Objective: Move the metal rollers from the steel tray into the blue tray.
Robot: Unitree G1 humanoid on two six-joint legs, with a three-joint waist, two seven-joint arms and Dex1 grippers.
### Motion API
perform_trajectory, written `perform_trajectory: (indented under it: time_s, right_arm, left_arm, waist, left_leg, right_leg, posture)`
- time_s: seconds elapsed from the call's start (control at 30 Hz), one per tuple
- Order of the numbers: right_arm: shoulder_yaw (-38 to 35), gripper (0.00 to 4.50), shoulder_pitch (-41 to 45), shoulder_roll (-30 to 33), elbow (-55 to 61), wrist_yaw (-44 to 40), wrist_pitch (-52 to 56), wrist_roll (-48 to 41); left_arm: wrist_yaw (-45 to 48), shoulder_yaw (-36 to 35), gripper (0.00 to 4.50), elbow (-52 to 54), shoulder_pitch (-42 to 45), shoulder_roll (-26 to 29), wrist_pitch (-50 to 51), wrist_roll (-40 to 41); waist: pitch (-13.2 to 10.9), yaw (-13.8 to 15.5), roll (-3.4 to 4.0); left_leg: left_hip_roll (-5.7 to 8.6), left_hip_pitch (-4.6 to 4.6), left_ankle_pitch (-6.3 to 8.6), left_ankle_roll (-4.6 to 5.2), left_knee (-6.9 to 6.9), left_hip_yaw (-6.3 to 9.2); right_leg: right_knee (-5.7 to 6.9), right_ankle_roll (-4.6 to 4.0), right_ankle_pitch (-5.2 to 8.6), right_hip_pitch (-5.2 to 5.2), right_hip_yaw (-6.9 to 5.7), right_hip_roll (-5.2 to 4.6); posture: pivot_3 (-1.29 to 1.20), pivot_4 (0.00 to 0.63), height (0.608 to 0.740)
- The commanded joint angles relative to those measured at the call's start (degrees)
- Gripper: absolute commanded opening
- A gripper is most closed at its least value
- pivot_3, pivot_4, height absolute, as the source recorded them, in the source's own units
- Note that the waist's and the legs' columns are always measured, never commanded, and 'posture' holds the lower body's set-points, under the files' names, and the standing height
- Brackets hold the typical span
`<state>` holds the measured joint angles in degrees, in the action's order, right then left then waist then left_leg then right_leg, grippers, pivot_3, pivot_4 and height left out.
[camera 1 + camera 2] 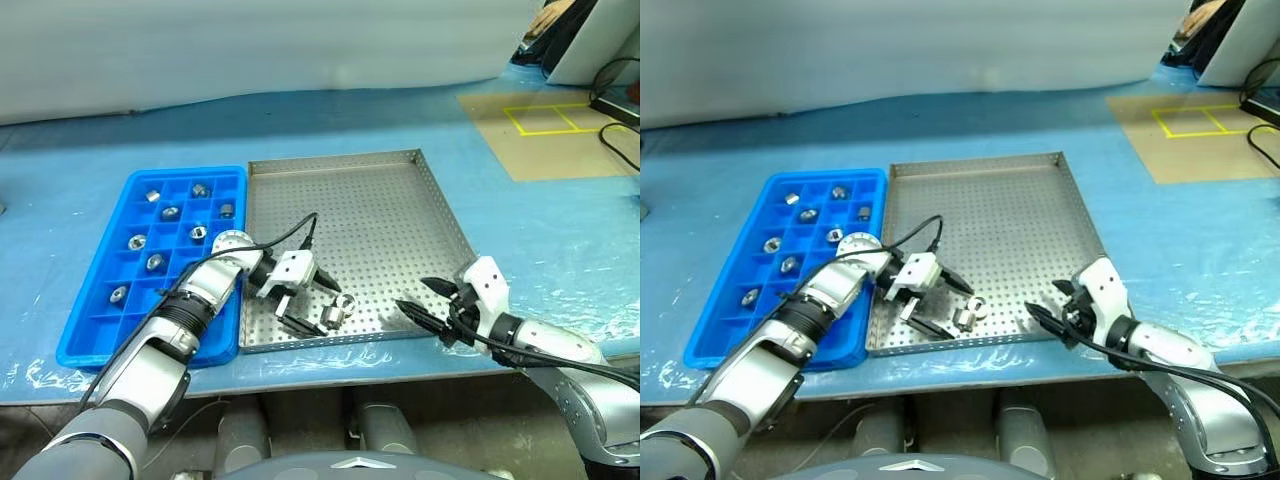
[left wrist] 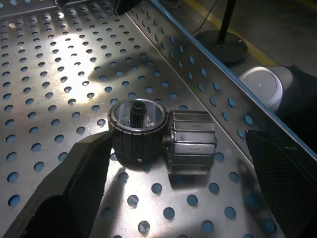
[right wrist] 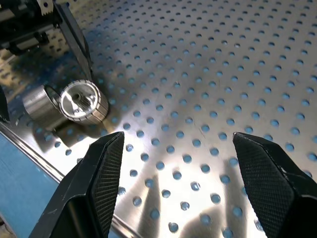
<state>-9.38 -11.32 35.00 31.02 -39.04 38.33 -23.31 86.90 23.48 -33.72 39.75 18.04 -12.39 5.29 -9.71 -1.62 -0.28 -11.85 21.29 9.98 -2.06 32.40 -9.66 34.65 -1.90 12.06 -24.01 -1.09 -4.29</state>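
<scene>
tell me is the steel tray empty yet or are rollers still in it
Not empty. Two metal rollers lie touching near the steel tray front rim, between the open left gripper fingers.

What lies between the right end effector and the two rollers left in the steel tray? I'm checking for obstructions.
Only bare perforated floor of the steel tray lies between the right end effector and the rollers, per the right wrist view.

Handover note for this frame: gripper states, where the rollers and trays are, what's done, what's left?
Left gripper: open, empty, jaws on either side of the two metal rollers lying together near the steel tray's front rim.
Right gripper: open, empty, over the steel tray's front right corner.
Blue tray: just left of the steel tray, touching it, with eight rollers in separate compartments.
Done: eight moved.
Left: grip and move the last two into free compartments.
</scene>
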Motion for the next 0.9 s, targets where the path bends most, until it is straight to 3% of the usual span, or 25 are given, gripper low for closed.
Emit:
perform_trajectory:
  time_s: [0.03,0.3,0.57,0.9]
  right_arm:
    - [-1.54,3.65,-1.87,0.55,-3.97,-2.59,-8.23,1.56]
    - [3.3,3.65,-6.64,-2.5,-0.03,2.42,-11.27,4.82]
    - [4.35,3.65,-5.86,-2.64,-4.88,2.89,-15.17,6.0]
    - [4.25,3.65,-5.94,-1.88,-3.95,2.61,-15.86,5.19]
  left_arm:
    - [-1.16,-0.28,4.49,-2.14,1.45,-1.41,-2.11,-0.9]
    - [-0.71,-0.32,4.49,-8.2,1.63,-3.13,-7.01,-2.5]
    - [-0.96,-0.68,4.49,-9.85,1.48,-3.79,-9.06,-3.3]
    - [-5.19,-4.83,4.49,-7.64,2.8,-0.59,-6.43,-2.12]
  waist:
    - [0.01,-0.6,0.0]
    - [0.26,-1.62,0.0]
    - [0.6,-2.77,-0.16]
    - [0.74,-3.16,-0.34]
  left_leg:
    - [0.0,0.01,0.0,0.0,0.0,0.0]
    - [-0.02,0.03,0.03,0.06,-0.07,0.02]
    - [0.0,0.0,0.13,0.2,0.04,0.02]
    - [-0.02,0.0,0.15,0.23,0.02,0.02]
  right_leg:
    - [0.0,0.01,0.01,-0.01,0.0,0.01]
    - [-0.07,0.11,0.07,0.01,-0.06,0.06]
    - [-0.21,0.16,0.09,0.15,-0.05,0.02]
    - [-0.25,0.17,0.1,0.19,-0.08,0.03]
  posture:
    - [-0.55,0.15,0.74]
    - [-0.58,0.15,0.74]
    - [-0.58,0.15,0.74]
    - [-0.56,0.15,0.74]
